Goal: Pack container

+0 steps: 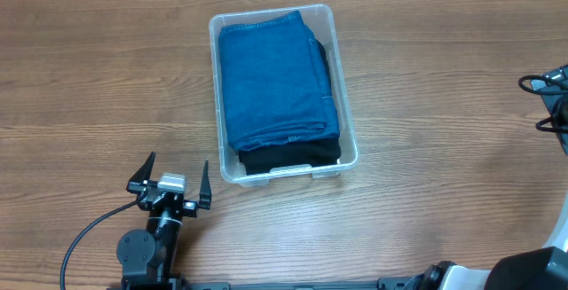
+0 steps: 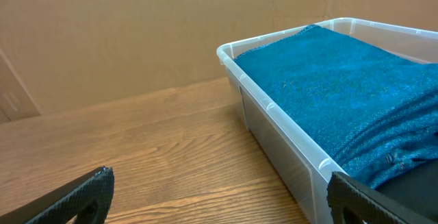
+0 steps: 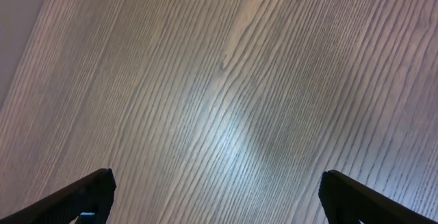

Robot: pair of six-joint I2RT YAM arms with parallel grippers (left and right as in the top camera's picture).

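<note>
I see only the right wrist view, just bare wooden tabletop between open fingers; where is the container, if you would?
Observer: The clear rectangular plastic container stands mid-table, ahead and to the right of the left gripper.
Operator: Thank you; what is inside?
Observer: A folded blue cloth lying on top of a folded black cloth.
Operator: Is the left gripper holding anything?
Observer: No, it is open and empty.
</note>
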